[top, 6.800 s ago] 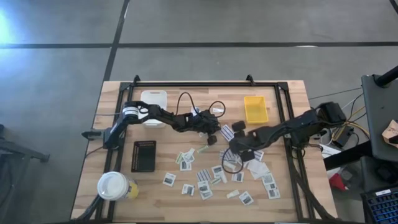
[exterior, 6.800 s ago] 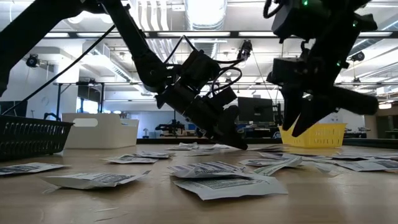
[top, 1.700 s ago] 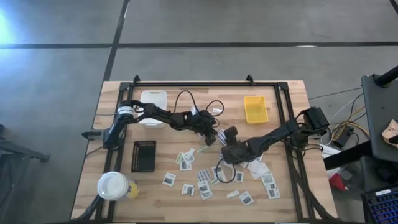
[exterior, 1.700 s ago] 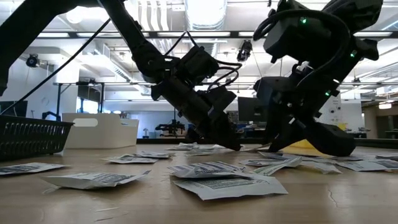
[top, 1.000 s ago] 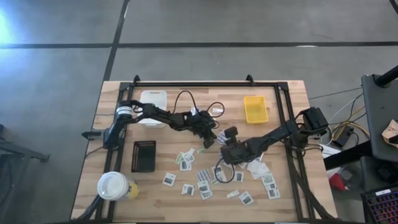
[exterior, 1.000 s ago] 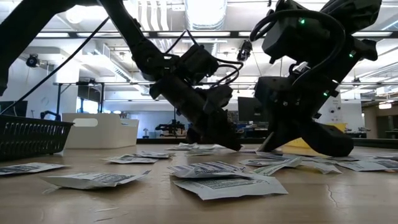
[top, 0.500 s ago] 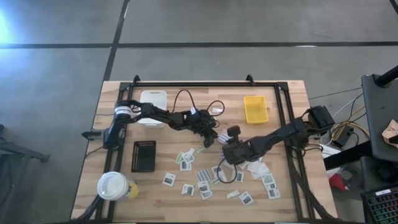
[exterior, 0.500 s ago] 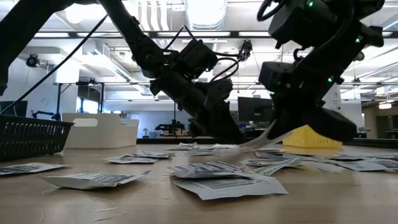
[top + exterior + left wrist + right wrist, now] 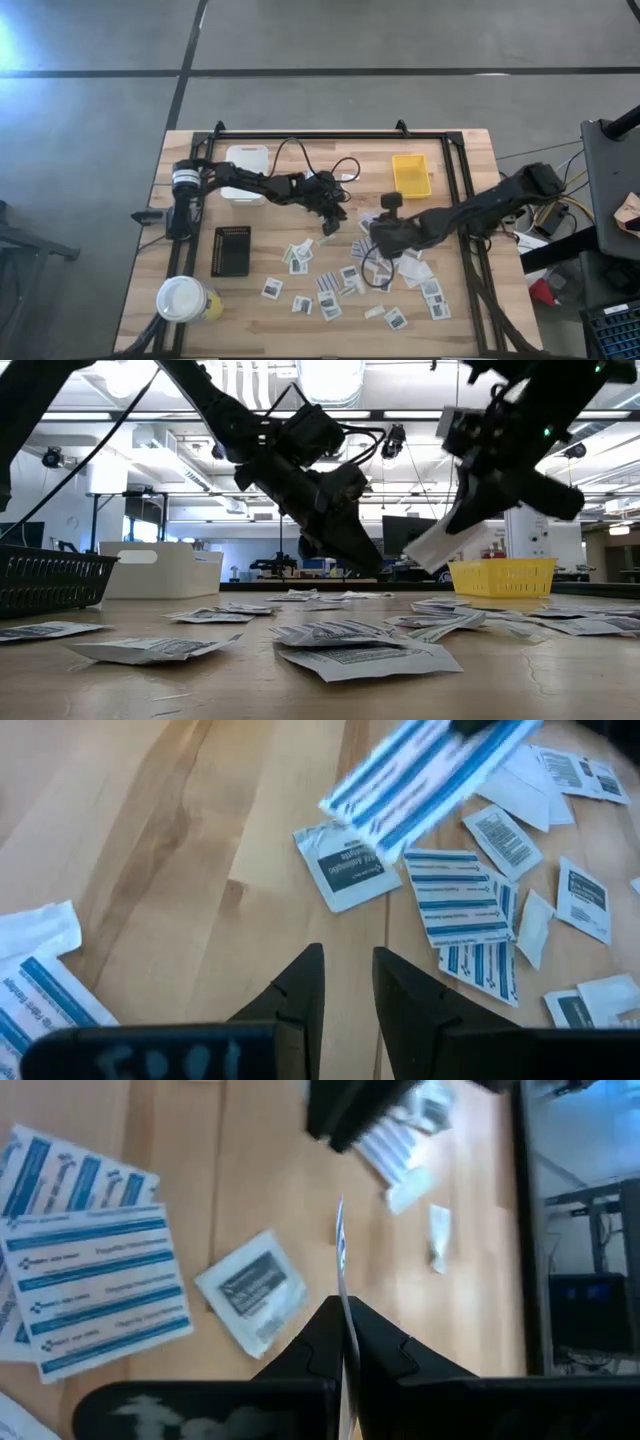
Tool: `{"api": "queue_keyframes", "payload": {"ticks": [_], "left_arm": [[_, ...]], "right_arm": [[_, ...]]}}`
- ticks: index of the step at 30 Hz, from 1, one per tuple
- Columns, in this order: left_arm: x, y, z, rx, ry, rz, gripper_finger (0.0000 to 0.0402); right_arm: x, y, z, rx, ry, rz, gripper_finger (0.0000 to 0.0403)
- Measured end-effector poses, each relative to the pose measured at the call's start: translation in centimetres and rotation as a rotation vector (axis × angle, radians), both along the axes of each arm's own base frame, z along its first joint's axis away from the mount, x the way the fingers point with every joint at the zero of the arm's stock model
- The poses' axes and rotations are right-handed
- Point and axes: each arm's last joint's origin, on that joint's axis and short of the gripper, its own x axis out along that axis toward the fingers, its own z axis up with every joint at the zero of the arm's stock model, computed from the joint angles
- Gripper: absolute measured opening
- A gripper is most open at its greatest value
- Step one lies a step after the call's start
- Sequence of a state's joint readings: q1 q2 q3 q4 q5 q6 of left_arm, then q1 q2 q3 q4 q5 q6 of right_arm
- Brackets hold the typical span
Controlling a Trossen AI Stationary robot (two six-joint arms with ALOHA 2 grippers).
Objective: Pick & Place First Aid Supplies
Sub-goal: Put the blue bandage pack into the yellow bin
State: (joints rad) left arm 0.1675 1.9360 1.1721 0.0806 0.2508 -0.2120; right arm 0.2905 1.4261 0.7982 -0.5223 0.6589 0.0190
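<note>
Supplies [image 9: 330, 290] lie scattered over the wooden bench [image 9: 470, 160], flat paper packets and blue-striped strips, light and limp, likely best pinched at an edge. Right hand [image 9: 343, 1342], lifted above the middle of the bench, is clamped on one thin striped strip [image 9: 438, 545] edge-on. Left hand [image 9: 345, 985], just beside it, hovers with its fingers apart, empty.

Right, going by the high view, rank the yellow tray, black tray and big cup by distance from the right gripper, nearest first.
From the right gripper:
1. Yellow tray, at the table's far side.
2. Black tray, across on the left.
3. Cup, left near corner.
</note>
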Motion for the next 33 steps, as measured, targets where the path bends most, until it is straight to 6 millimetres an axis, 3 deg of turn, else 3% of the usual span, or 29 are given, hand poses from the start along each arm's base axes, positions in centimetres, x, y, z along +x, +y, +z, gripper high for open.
{"api": "queue_keyframes", "payload": {"ticks": [13, 26, 33], "left_arm": [[-1.0, -0.3, 1.1, 0.019, 0.055, -0.027, 0.0081], [-1.3, -2.0, 2.8, 0.081, 0.013, -0.111, 0.0081], [-1.2, -3.7, 3.4, 0.183, -0.03, -0.222, 0.008]], "right_arm": [[-3.9, -2.4, 4.0, -0.163, -0.208, -0.322, 0.0008], [-4.8, -7.0, 3.2, -0.229, -0.219, -0.642, 0.0008], [-5.0, -9.2, 2.9, -0.113, -0.165, -0.735, 0.0008]]}}
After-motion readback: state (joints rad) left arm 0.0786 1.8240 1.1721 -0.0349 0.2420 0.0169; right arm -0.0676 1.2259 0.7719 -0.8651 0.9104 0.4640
